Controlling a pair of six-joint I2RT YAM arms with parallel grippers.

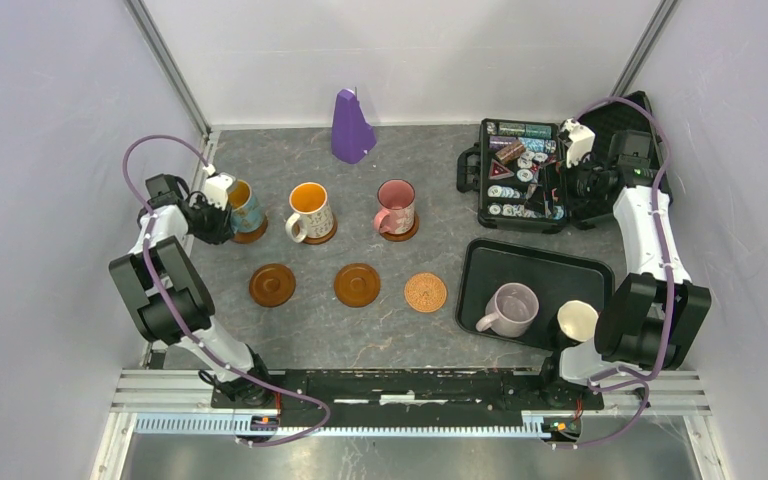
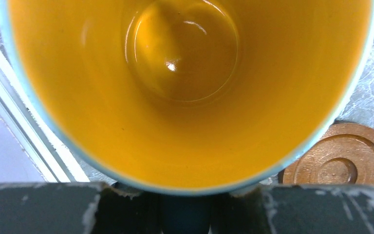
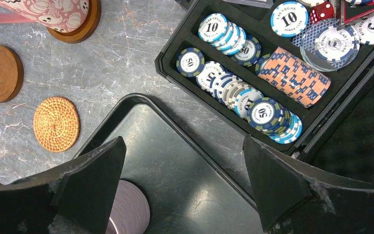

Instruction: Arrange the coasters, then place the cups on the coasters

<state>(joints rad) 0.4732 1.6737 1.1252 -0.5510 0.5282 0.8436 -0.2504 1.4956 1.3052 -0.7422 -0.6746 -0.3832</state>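
I count five cups: a blue cup (image 1: 244,207) at my left gripper (image 1: 220,207), a white cup (image 1: 310,210) and a pink cup (image 1: 396,205) to its right, and a lilac cup (image 1: 512,308) and a cream-lined cup (image 1: 577,320) on the one tray (image 1: 550,262) beneath my right gripper (image 3: 182,146). Six coasters (image 1: 272,285): five dark brown, one woven coaster (image 1: 425,293). One chip case (image 1: 480,190), one purple cone (image 1: 351,128).

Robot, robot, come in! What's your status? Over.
Left fingers shut on blue mug at back-left coaster. Right fingers open, empty, near poker case. Three front coasters bare; lilac mug in tray. Nothing blocking.
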